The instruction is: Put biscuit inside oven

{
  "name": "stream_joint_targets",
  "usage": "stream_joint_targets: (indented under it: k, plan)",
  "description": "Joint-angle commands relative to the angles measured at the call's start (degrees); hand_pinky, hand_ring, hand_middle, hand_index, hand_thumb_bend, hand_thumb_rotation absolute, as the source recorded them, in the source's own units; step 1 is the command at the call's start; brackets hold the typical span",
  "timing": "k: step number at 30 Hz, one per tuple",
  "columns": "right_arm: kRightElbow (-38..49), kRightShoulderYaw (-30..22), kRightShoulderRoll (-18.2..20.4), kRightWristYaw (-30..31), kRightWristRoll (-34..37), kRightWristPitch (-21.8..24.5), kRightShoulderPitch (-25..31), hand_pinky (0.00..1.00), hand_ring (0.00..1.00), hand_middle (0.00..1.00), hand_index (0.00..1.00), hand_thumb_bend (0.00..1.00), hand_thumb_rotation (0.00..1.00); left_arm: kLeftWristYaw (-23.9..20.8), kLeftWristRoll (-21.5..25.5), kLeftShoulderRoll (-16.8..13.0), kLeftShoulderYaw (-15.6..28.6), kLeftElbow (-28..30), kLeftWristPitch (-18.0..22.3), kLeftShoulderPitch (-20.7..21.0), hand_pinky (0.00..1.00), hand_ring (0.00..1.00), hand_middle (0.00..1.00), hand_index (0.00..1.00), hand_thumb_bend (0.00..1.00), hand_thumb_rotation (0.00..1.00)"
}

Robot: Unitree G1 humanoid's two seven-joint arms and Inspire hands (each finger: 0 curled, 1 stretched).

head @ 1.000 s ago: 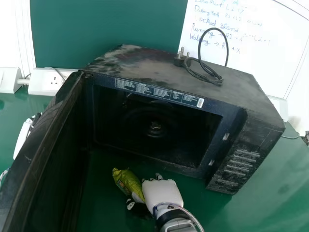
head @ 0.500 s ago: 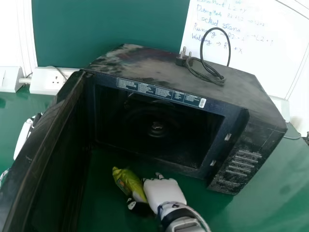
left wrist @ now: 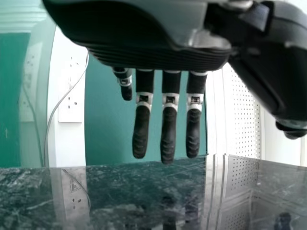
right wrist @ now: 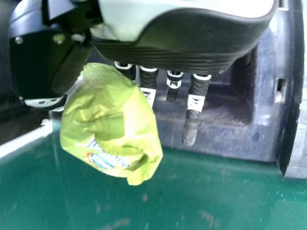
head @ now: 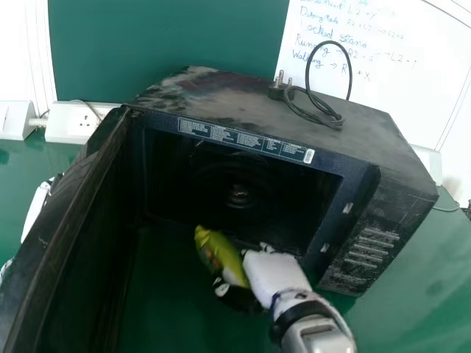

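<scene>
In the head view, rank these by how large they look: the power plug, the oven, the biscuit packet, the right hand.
1. Oven
2. Right hand and biscuit packet: too close to rank surely
3. Power plug

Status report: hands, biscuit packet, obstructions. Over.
Right hand holding green packet in front of oven. Left hand open, outside the door. Door swung wide; no visible obstruction at the mouth.

Counted: one biscuit packet (head: 221, 257), one oven (head: 272, 121), one door (head: 73, 213), one power cord (head: 331, 122), one whiteboard (head: 419, 88), one left hand (head: 36, 207), one right hand (head: 277, 276)
</scene>
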State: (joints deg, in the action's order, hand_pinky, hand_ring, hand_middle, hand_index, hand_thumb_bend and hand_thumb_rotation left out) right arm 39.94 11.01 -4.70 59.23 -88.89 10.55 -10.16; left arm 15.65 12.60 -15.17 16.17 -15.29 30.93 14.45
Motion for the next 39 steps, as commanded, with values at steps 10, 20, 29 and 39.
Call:
stream_joint_targets:
  k: [10, 20, 29, 39]
  plan:
    - [-2.3, -3.4, -0.7, 0.9, 0.2, 1.2, -8.6, 0.48, 0.43, 0.49, 0.48, 0.53, 0.00, 0.4, 0.7, 0.4, -0.2, 0.2, -0.1, -0.1, 0.31, 0.37, 0.42, 0.48, 0.51, 0.08]
    - [-12.0, -3.2, -3.2, -6.9, 2.4, 1.6, -15.7, 0.50, 0.47, 0.49, 0.48, 0.53, 0.00, 0.0, 0.7, 0.8, -0.2, 1.6, -0.9, -0.7, 0.31, 0.37, 0.42, 0.48, 0.51, 0.07]
    - [-22.2, -1.3, -3.8, -14.8, 6.2, 3.6, -21.3, 0.62, 0.50, 0.52, 0.45, 0.52, 0.00, 0.0, 0.5, 0.9, -0.1, 1.8, -1.0, -0.9, 0.32, 0.37, 0.42, 0.48, 0.51, 0.08]
    - [-33.8, 2.6, -7.2, -25.7, 8.7, 4.0, -25.3, 0.60, 0.49, 0.47, 0.49, 0.53, 0.00, 0.5, 1.1, 1.1, -0.1, 2.3, -1.1, -1.1, 0.31, 0.37, 0.41, 0.48, 0.51, 0.07]
